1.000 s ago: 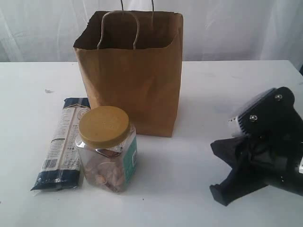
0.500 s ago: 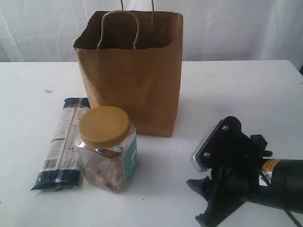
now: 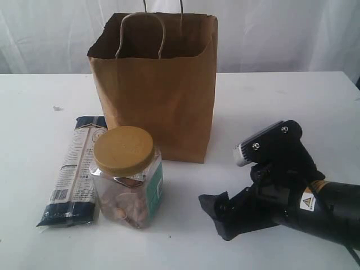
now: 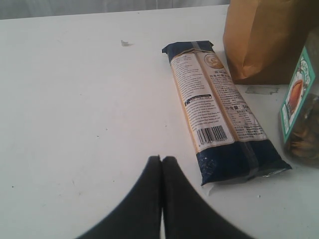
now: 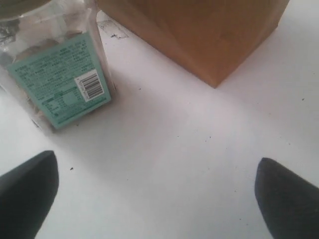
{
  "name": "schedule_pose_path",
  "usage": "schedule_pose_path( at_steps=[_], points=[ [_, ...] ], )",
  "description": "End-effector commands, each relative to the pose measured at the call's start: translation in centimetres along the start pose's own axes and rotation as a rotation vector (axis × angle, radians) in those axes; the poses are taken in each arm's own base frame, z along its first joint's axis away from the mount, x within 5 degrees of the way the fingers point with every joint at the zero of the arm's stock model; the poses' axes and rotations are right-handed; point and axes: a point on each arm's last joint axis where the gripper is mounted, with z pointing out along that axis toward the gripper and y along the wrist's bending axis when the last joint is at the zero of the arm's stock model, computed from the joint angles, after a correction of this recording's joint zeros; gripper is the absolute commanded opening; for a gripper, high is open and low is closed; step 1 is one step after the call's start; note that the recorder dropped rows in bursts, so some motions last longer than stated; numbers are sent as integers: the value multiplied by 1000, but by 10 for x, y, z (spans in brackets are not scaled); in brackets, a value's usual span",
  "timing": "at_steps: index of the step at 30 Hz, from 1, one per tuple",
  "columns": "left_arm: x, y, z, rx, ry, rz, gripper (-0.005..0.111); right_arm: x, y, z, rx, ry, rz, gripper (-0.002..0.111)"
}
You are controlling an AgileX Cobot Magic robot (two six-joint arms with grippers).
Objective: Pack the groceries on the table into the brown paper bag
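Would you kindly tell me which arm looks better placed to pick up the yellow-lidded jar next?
Right, most likely. The right arm has its jaws wide open, facing the jar across bare table. The left arm's jaws are shut, and the pasta packet lies between them and the jar.

Behind everything you have a white curtain hanging in soft vertical folds, with paler and greyer bands, filling the back of the exterior view. Your desk is a broad, flat white top that runs back to the curtain's foot, marked with faint smudges and tiny dark specks. The light is soft and even, so the shadows you see on the desk are pale and blurred at their edges.
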Motion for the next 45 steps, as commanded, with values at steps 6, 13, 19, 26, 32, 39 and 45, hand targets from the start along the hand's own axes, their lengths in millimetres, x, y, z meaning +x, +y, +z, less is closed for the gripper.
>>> schedule_pose_path(
  at_steps=[6, 13, 19, 26, 32, 39, 45],
  points=[
    [1, 0, 0, 2, -3, -11, 0, -8, -1, 0, 15, -91, 0, 100],
    [1, 0, 0, 2, -3, -11, 0, -8, -1, 0, 15, -91, 0, 100],
    [1, 0, 0, 2, -3, -11, 0, -10, -2, 0, 19, -114, 16, 100],
    [1, 0, 0, 2, -3, -11, 0, -11, -2, 1, 19, -120, 66, 100],
    [1, 0, 0, 2, -3, -11, 0, -6, -2, 10, 28, -86, -17, 99],
    [1, 0, 0, 2, -3, -11, 0, 10, 9, 39, -95, -40, -490, 99],
    [1, 0, 0, 2, -3, -11, 0, 1, 24, 55, -216, -285, -396, 99]
  ],
)
